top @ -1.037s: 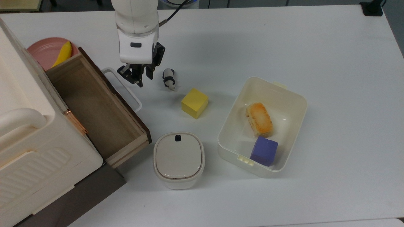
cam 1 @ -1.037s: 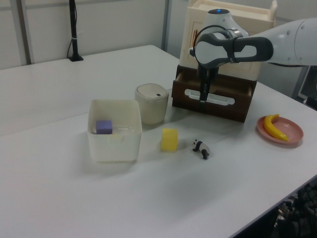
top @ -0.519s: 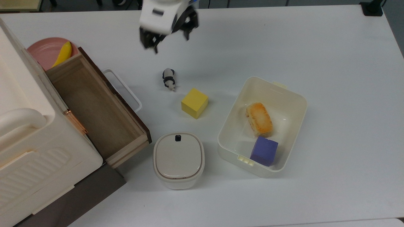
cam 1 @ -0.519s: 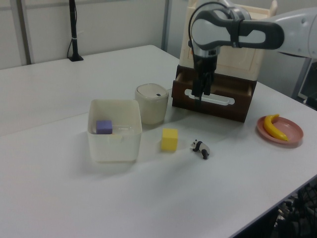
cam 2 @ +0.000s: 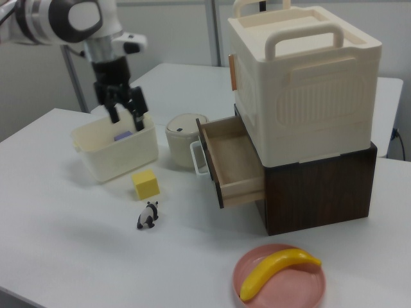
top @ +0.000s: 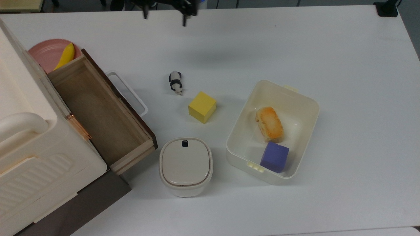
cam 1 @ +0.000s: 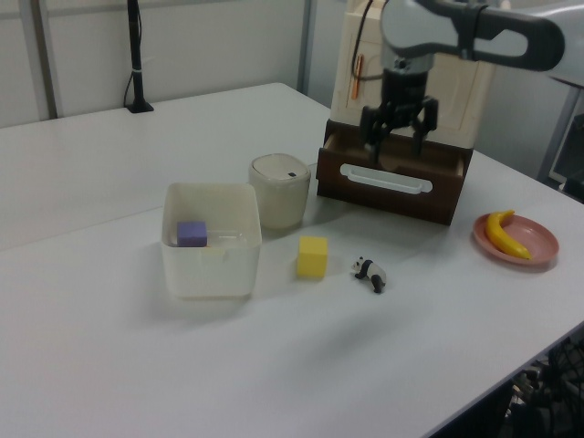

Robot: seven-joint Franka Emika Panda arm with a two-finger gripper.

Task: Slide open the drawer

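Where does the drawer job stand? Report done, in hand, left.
Done: the drawer stands pulled well out of the cabinet, its wooden inside bare and its white handle free. In hand: nothing; the gripper hangs open above the table, apart from the handle. Left: nothing visible.

white table, cabinet, bin, canister, plate

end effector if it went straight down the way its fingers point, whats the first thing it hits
Probably the bare table. The open end effector points down with nothing held. In the top view it sits by the far edge, away from the panda and drawer. Depth is uncertain.
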